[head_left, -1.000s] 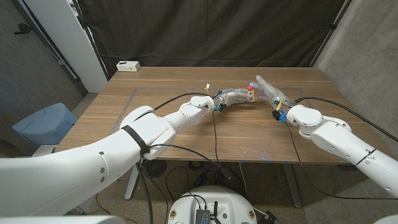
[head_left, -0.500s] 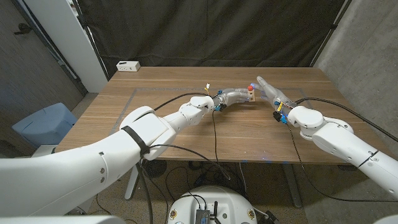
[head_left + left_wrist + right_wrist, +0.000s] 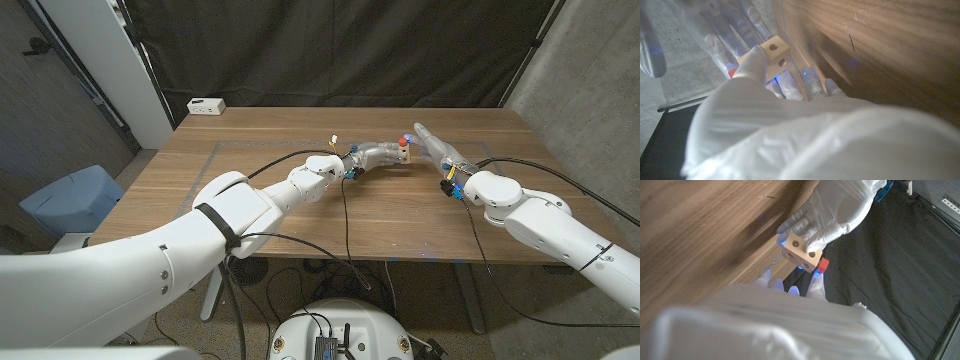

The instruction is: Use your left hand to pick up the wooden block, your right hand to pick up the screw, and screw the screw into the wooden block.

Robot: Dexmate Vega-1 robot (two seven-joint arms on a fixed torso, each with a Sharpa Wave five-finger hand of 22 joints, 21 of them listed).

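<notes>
My left hand point(image 3: 372, 153) grips the pale wooden block point(image 3: 402, 155) above the middle of the table; the block's faces show round holes point(image 3: 796, 243). The same block point(image 3: 773, 54) lies beyond the left hand's thumb in the left wrist view. The red-headed screw point(image 3: 404, 140) sits against the block's top side, also seen as the red screw head point(image 3: 823, 265). My right hand point(image 3: 432, 146) reaches in from the right, its fingertips point(image 3: 815, 286) at the screw head. The screw's shaft is hidden.
A white power strip point(image 3: 206, 105) lies at the table's far left corner. Black cables point(image 3: 345, 205) trail from both wrists over the wooden table point(image 3: 260, 215). A blue bin point(image 3: 72, 200) stands on the floor to the left. A black curtain hangs behind.
Both hands stay together at the block. The right forearm has edged slightly, and nothing was let go.
</notes>
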